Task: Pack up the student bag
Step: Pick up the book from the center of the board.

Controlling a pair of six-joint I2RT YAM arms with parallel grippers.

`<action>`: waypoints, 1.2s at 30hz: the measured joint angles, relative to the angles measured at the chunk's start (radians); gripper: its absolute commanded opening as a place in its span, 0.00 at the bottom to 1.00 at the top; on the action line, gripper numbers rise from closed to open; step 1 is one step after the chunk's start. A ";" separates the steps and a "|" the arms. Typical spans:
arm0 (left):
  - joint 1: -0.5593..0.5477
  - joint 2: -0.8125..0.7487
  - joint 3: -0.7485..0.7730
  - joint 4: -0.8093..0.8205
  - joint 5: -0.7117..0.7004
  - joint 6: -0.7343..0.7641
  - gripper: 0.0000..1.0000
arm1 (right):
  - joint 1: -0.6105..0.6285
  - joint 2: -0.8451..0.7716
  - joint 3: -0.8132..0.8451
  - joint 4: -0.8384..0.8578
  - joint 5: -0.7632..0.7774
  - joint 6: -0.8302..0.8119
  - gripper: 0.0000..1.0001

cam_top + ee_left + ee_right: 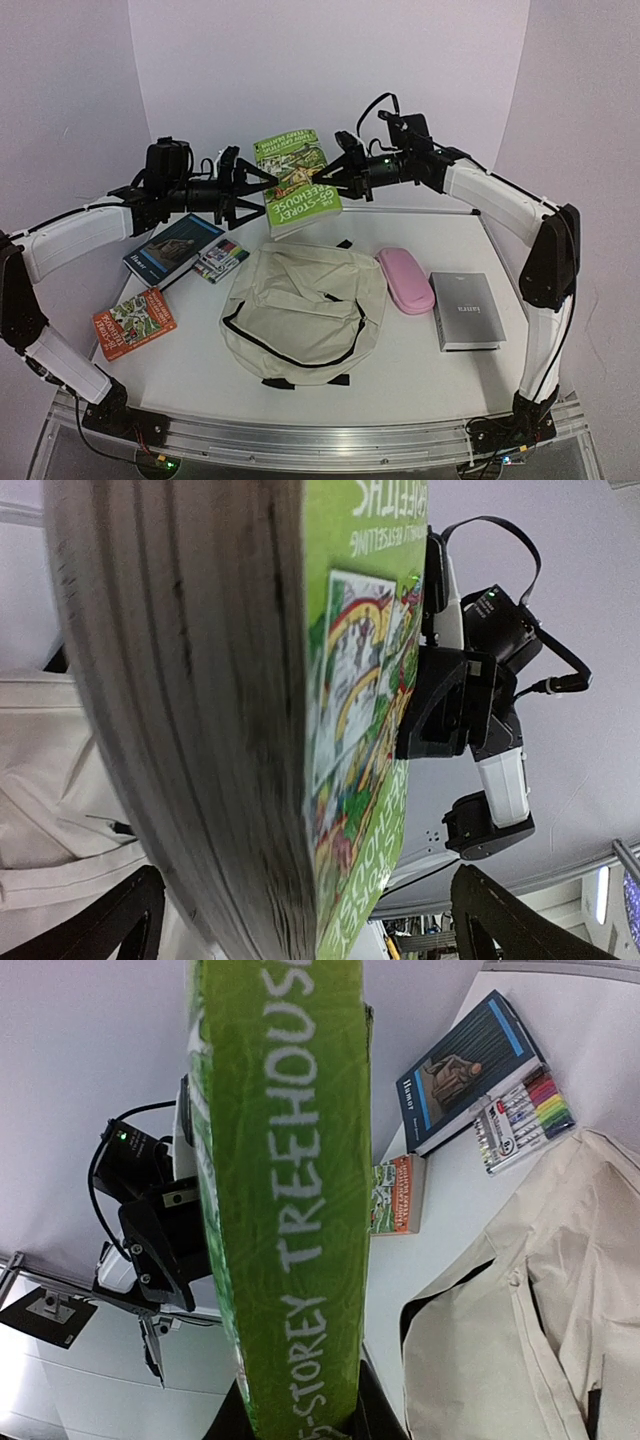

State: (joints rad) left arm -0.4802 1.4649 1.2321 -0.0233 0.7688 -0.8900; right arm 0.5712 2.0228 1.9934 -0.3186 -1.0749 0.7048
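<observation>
1. From above, the right gripper [342,184] is clenched on the right edge of the green book [297,182], holding it in the air over the far side of the table [420,370]. The left gripper [262,188] stands wide open at the book's other edge, clamping nothing. The student bag [300,310] lies flat below the book and nearer the arm bases, about midway between the arms.
2. At the left wrist, the book's page edge fills the gap between the spread jaws, and bag cloth shows low on the left.
3. At the right wrist, the jaws pinch the spine, and the bag's dark mouth slit lies low on the right. As I judge it, the left gripper must close on the book and take it over from the right one, which then lets go.
</observation>
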 measured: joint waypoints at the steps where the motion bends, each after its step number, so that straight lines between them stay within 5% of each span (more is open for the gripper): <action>1: -0.001 0.004 -0.004 0.027 0.006 -0.011 0.99 | 0.006 -0.001 -0.006 0.019 -0.006 0.015 0.00; 11: 0.001 0.010 -0.066 0.235 0.048 -0.138 0.55 | 0.035 -0.010 -0.069 0.139 -0.053 0.115 0.00; 18: 0.017 -0.032 -0.146 0.244 0.023 -0.172 0.98 | 0.034 -0.017 -0.080 0.166 -0.069 0.147 0.00; 27: 0.028 -0.034 -0.153 0.222 0.015 -0.189 1.00 | 0.035 -0.017 -0.078 0.223 -0.076 0.208 0.00; 30: 0.028 -0.013 -0.151 0.272 0.038 -0.208 0.89 | 0.034 -0.017 -0.078 0.234 -0.076 0.220 0.00; 36: 0.023 -0.018 -0.148 0.335 0.060 -0.240 0.41 | 0.033 -0.018 -0.098 0.267 -0.081 0.223 0.00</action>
State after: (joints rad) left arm -0.4576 1.4473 1.0842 0.3121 0.8284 -1.1299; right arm 0.6045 2.0050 1.8954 -0.0517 -1.1558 0.9273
